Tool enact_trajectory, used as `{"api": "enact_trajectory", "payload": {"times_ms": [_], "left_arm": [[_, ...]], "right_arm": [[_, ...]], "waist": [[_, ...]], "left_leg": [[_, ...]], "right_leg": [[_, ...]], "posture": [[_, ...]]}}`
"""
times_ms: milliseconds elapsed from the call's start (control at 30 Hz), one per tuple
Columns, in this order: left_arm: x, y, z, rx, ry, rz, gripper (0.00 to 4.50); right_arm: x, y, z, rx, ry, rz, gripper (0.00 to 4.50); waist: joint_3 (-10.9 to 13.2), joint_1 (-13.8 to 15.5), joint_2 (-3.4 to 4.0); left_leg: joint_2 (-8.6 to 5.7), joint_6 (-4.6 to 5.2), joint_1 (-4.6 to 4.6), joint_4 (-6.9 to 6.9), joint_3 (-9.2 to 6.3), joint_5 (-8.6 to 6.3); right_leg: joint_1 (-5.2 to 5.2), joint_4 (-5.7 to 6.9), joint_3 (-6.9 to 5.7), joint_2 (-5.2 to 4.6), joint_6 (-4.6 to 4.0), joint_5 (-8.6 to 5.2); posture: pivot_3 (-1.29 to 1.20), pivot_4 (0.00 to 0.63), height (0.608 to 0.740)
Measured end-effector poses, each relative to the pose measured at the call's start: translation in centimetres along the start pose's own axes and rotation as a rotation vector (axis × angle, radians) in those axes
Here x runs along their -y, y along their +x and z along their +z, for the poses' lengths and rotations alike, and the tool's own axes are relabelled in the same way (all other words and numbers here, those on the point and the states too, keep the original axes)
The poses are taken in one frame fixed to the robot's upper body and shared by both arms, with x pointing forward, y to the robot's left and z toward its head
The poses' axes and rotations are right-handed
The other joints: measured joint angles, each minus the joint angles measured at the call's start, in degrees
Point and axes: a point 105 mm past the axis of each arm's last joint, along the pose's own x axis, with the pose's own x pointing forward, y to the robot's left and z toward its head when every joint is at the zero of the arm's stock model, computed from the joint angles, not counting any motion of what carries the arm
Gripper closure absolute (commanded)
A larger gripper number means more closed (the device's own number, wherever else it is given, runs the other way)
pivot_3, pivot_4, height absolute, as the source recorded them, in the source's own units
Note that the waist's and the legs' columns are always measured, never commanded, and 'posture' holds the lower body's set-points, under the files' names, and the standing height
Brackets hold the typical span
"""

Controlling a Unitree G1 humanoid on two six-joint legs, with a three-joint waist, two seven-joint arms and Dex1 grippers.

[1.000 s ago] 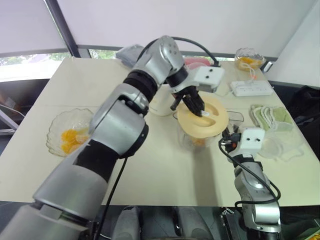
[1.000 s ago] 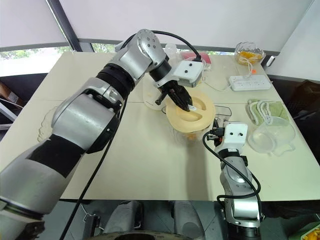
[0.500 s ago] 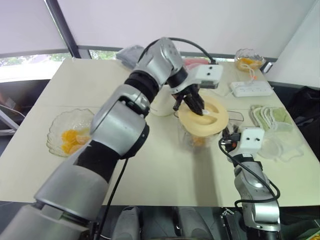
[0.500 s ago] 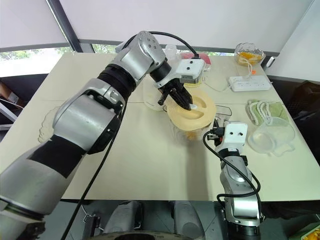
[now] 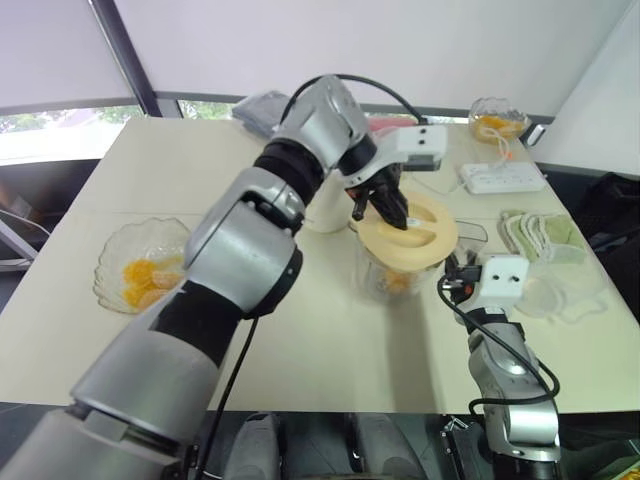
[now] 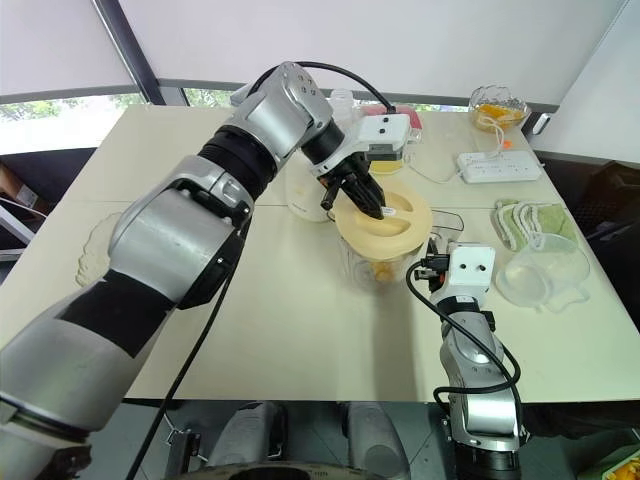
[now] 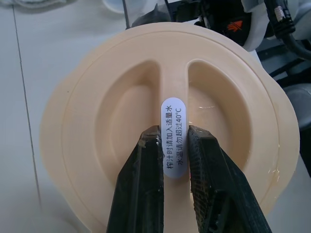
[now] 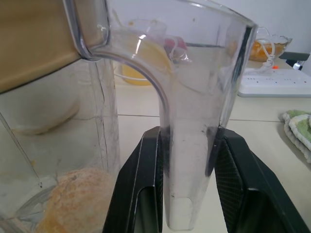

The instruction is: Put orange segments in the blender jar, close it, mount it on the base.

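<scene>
The clear blender jar [image 5: 392, 272] stands upright at mid table with orange segments [image 8: 73, 204] at its bottom. A cream round lid [image 5: 408, 229] lies on the jar's mouth. My left gripper [image 7: 175, 160] is shut on the lid's central ridge, which carries a white label. My right gripper [image 8: 187, 194] is shut on the jar's clear handle [image 8: 194, 121], close to the front right of the jar. The white blender base [image 6: 305, 195] stands just behind the jar, partly hidden by my left arm.
A glass bowl with orange segments [image 5: 140, 265] sits at the left edge. Another glass bowl [image 5: 497, 117] and a white power strip [image 5: 503, 177] are at the back right. Green cloths [image 5: 540, 232] and a clear plastic container [image 6: 543, 272] lie to the right.
My left gripper has levelled the lid over the jar's mouth. The right gripper and the jar have stayed put.
</scene>
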Motion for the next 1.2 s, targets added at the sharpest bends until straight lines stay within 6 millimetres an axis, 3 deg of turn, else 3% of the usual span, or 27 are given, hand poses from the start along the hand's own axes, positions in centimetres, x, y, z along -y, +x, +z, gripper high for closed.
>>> {"api": "enact_trajectory", "payload": {"times_ms": [600,967,1200], "left_arm": [[-0.08,0.08,0.0,-0.026,-0.157,0.029,4.32],[-0.22,0.01,-0.04,-0.03,-0.129,0.042,4.32],[-0.1,0.23,-0.62,-0.038,-0.095,0.024,0.8]], "right_arm": [[-0.06,0.26,-0.14,-0.003,0.004,-0.001,3.51],[-0.1,0.47,-0.12,0.0,0.001,0.003,3.51],[-0.37,0.66,0.03,0.009,-0.004,0.02,3.55]], "waist": [[-0.34,-0.07,0.01],[-0.34,-0.12,0.01],[-0.37,-0.25,0.01]], "left_leg": [[0.0,0.0,0.02,-0.01,0.0,0.0],[0.02,0.0,0.03,-0.02,0.0,0.0],[0.03,0.0,0.05,-0.02,0.0,0.0]], "right_leg": [[0.03,-0.03,0.0,-0.01,-0.03,-0.02],[0.02,-0.03,0.0,-0.01,-0.04,-0.02],[0.01,-0.04,0.05,0.0,-0.05,-0.01]], "posture": [[0.0,0.15,0.74],[0.0,0.15,0.74],[0.0,0.15,0.74]]}}
